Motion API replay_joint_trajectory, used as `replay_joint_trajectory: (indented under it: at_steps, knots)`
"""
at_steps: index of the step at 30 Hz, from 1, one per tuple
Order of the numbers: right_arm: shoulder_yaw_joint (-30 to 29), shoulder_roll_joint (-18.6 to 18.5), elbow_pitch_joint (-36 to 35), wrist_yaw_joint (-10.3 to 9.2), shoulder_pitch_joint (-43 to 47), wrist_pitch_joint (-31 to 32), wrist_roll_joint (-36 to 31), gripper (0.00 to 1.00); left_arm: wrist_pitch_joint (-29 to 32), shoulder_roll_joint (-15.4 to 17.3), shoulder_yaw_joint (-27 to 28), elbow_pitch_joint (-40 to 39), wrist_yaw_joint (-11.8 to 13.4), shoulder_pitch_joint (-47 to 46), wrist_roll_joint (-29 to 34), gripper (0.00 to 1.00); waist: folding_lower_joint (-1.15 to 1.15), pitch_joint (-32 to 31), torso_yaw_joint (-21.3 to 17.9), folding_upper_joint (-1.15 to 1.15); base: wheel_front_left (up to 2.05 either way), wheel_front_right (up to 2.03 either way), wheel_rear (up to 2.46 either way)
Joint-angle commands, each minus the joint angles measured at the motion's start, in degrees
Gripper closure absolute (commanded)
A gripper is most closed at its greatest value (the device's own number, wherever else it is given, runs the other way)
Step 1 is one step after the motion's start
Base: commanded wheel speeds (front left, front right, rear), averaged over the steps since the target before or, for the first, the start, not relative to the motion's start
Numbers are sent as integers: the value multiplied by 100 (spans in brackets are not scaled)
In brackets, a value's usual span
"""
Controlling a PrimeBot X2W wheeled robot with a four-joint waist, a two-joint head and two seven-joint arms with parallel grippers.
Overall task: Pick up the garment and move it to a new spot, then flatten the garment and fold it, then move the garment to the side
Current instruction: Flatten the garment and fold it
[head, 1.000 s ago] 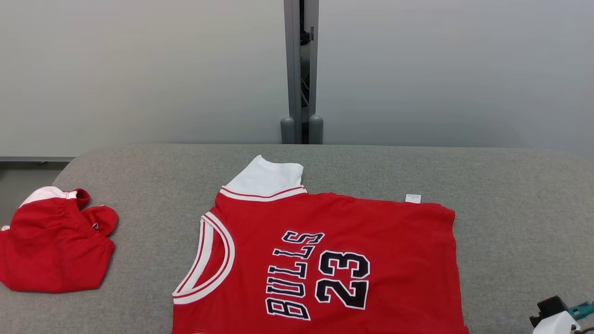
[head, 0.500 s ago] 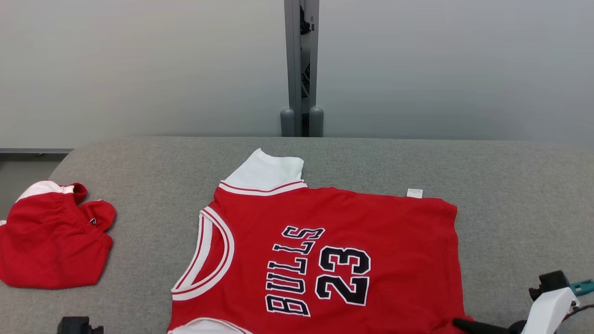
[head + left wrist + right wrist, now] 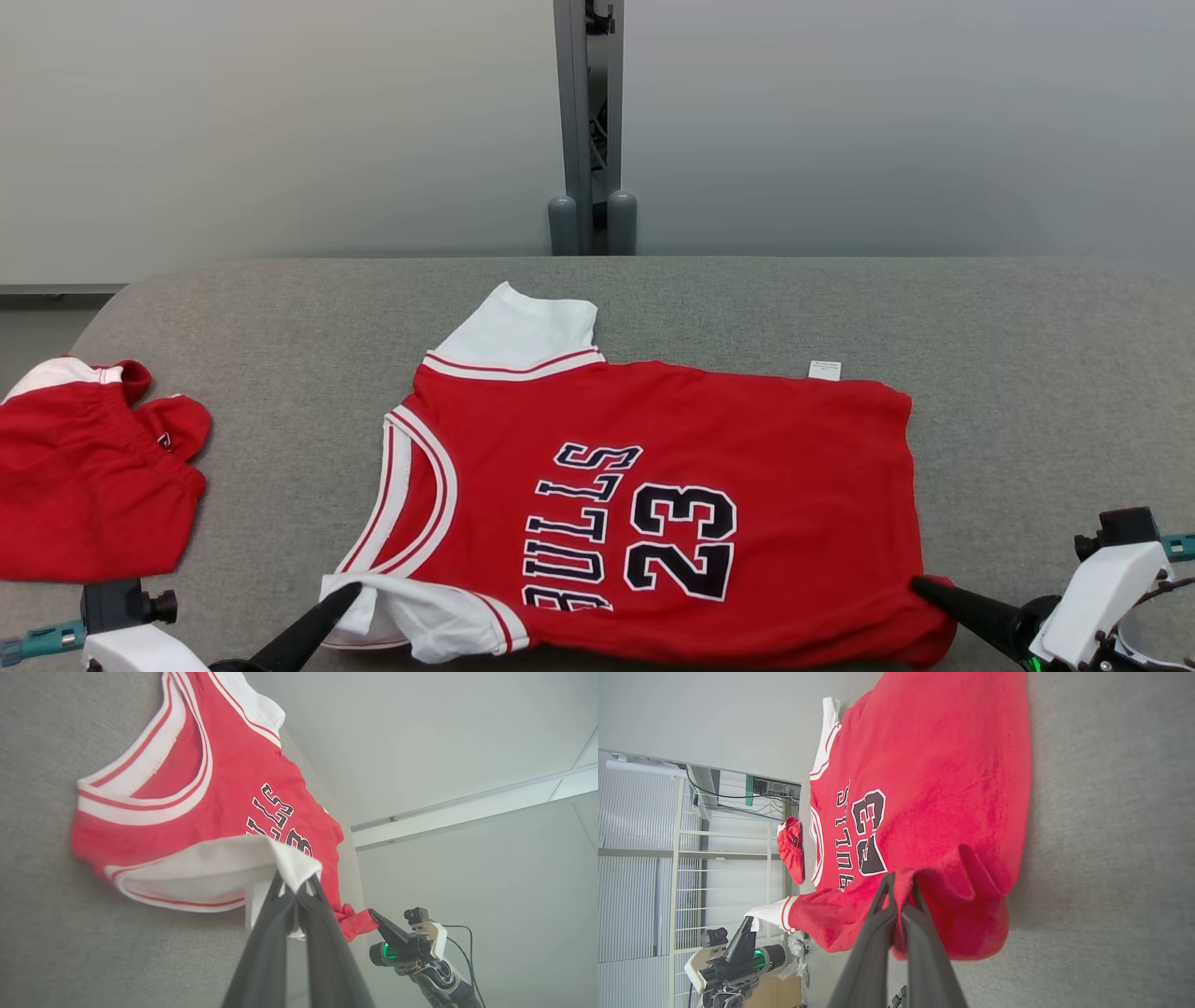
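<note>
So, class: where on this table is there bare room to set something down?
Bare table: the gap between shorts and jersey, the far strip behind the jersey, and right of it. Crowded: the near edge, where the left gripper and right gripper pinch the jersey.

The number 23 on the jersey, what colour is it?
The 23 is black, outlined white, on the red jersey; head view shows it best.

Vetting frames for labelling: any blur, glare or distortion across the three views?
Head view: even soft light, no glare, jersey lettering sharp. Left wrist view: wide-angle skew, own jaws soft up close. Right wrist view: jersey weave crisp, near jaws soft, white rack at left bright, low contrast.
</note>
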Motion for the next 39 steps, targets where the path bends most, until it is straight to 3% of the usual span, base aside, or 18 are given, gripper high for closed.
replay_joint_trajectory:
  at_steps: [1,21,39]
  knots:
    - [-66,24,48,5,-66,-72,-2,100,-59,-52,75,72,-23,-120,-68,100,0,30,-19,0,0,0,0]
    - [-401,412,496,5,-435,-485,-533,100,-453,-591,248,830,12,-780,191,100,0,320,-89,0,0,0,0]
    - [-402,768,899,5,-860,-485,-1102,100,-573,-983,28,1751,2,-1601,618,100,0,897,-154,0,0,0,0]
